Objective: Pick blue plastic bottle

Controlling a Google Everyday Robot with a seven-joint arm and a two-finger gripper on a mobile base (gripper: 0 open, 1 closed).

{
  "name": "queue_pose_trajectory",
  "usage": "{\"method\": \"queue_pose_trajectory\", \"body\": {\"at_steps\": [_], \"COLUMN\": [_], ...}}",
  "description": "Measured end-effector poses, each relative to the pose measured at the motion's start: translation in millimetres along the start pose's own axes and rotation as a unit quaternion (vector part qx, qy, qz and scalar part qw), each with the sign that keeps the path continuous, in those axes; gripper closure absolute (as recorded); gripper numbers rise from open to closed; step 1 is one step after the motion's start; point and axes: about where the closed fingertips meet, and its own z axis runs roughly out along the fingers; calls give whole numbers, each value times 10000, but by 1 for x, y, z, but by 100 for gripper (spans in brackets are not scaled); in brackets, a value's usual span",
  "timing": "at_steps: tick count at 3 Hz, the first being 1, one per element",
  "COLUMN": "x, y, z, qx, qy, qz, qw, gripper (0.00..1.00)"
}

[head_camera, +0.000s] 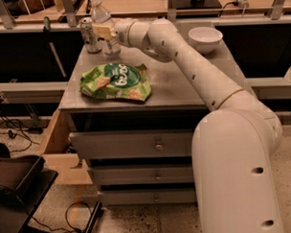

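Observation:
The blue plastic bottle is a tall clear bottle with a white cap and stands upright at the back left of the grey cabinet top. My gripper reaches in from the right at the bottle's mid height. Its tan fingers are closed around the bottle's body, one of them across its front. The bottle's base still rests on the top.
A shorter silver-green can stands just left of the bottle, almost touching it. A green snack bag lies at the front left. A white bowl sits at the back right. Drawers are below, and a shelf rail runs behind.

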Motion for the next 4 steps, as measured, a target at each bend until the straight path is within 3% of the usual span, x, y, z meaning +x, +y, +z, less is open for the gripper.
{"method": "queue_pose_trajectory", "body": {"at_steps": [1,2,4], "x": [-34,-84,-161], "y": [11,24,58], "z": [-18,-53,-128], "qx": [-144,-108,231], "qy": [-374,-725,-792], "qz": [227,219,-273], "qw": [9989,9971,9962], "gripper": [100,100,100]}}
